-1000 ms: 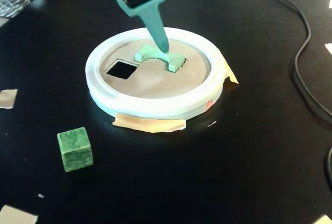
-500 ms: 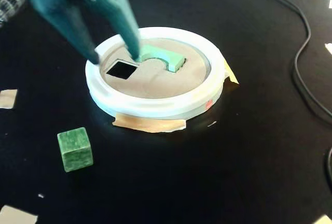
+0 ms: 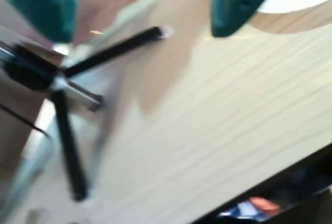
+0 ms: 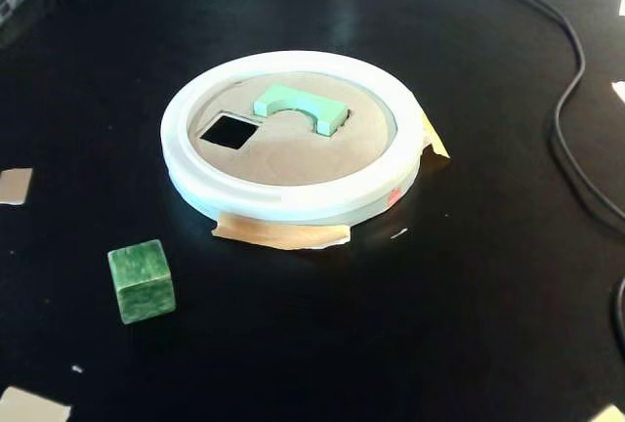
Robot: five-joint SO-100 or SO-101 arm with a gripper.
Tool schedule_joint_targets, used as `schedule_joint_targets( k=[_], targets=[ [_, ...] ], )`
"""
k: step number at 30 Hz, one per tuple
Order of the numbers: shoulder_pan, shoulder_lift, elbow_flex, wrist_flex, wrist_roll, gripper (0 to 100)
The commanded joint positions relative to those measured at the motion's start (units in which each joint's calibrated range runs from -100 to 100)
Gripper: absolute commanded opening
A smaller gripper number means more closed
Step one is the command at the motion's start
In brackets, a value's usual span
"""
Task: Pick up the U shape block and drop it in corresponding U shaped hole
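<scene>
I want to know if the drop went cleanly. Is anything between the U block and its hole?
Nothing visible does. In the fixed view the U block already sits at its cutout in the white-rimmed board; the green cube lies apart on the table.

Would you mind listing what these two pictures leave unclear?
- The hand, wrist view: only teal finger tips show, cut off by the top edge and blurred.
- U block, fixed view: it sits on the round sorter board, but how deep in its hole is hidden.
- Black tripod, wrist view: motion blur hides its details.
- The arm is outside the fixed view.
</scene>
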Motion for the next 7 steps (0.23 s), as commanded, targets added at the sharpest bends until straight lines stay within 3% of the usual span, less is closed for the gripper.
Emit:
schedule_joint_targets(
  k=[1,7],
  targets=[
    [0.3,-17.1,20.7,-11.8,-0.3,45],
    [-6.2,-28.9,41.5,-22.7,-0.3,45]
  ],
)
